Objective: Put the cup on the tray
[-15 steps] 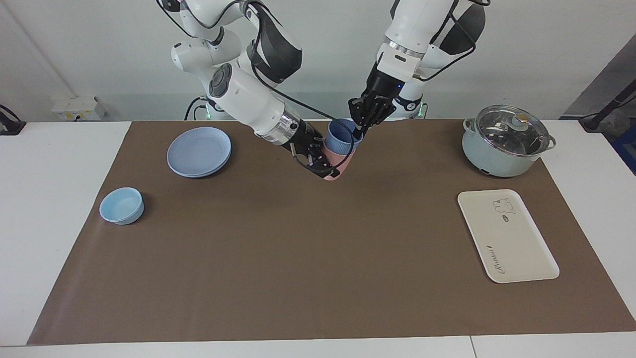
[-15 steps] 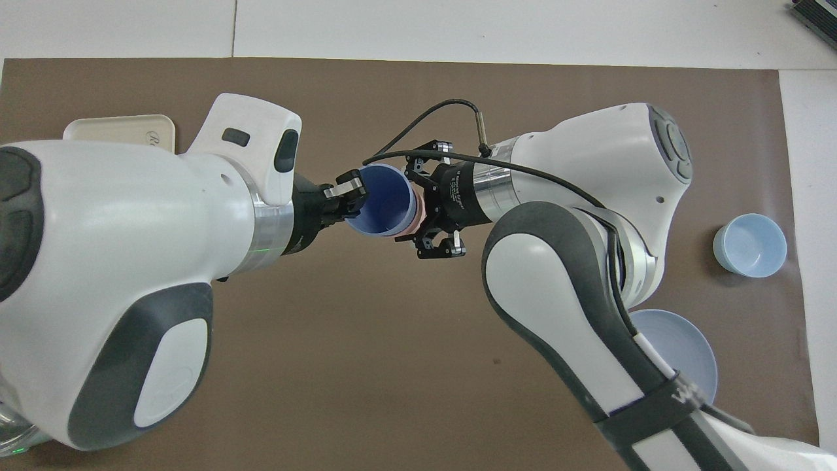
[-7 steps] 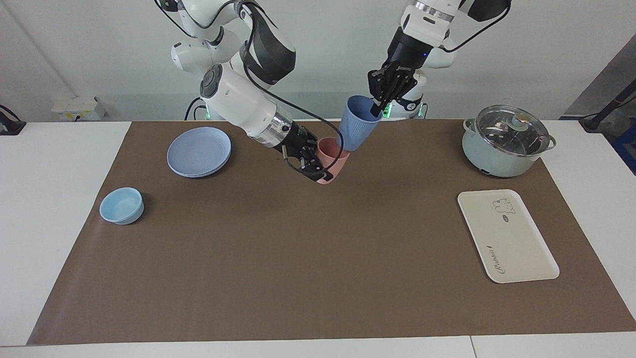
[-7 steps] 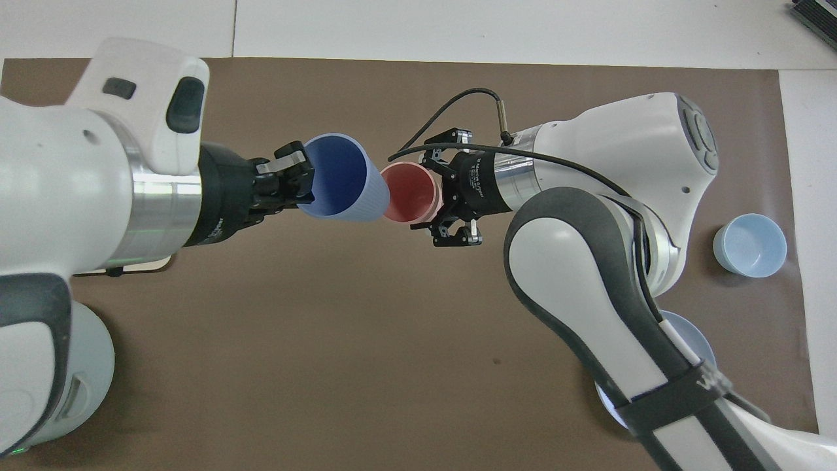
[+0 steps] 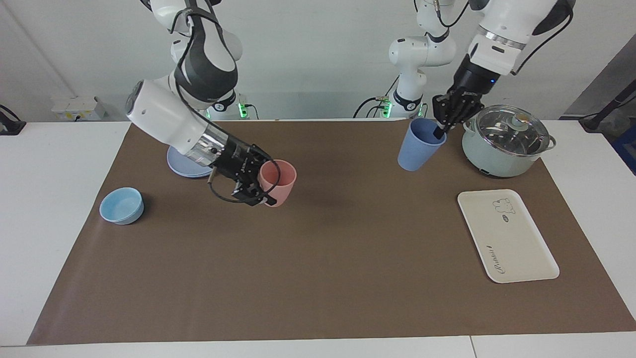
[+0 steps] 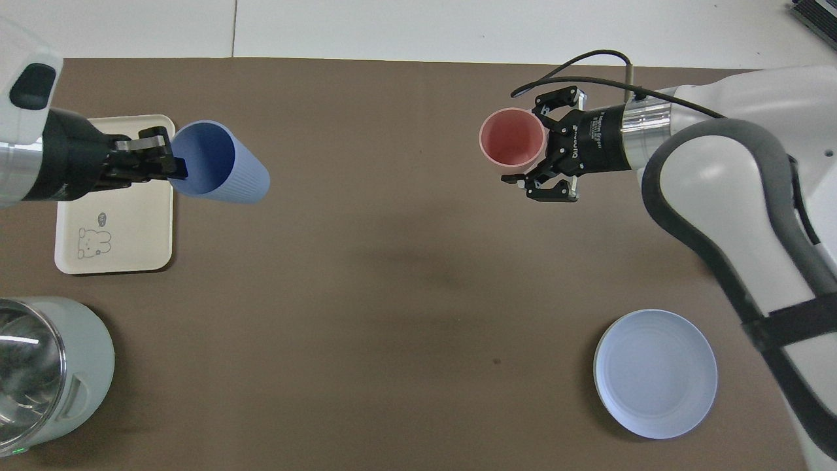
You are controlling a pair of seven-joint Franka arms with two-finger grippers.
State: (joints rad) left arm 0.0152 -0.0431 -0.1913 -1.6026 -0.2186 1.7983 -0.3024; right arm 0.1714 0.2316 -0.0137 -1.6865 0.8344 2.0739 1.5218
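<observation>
Left gripper (image 5: pixel 439 130) pinches the rim of the light, stiff periwinkle-blue plastic tumbler (image 5: pixel 419 145), hanging tilted, rim hold adequate; right gripper (image 5: pixel 258 186) clamps the salmon-pink tumbler (image 5: pixel 279 182).

Matte ribbed plastic cup (image 5: pixel 419 145)

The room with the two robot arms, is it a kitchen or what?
Probably a robot lab set up like a kitchen. A plain table with a brown mat holds a pot, a tray and a plate, while cables run along the bare wall.
</observation>
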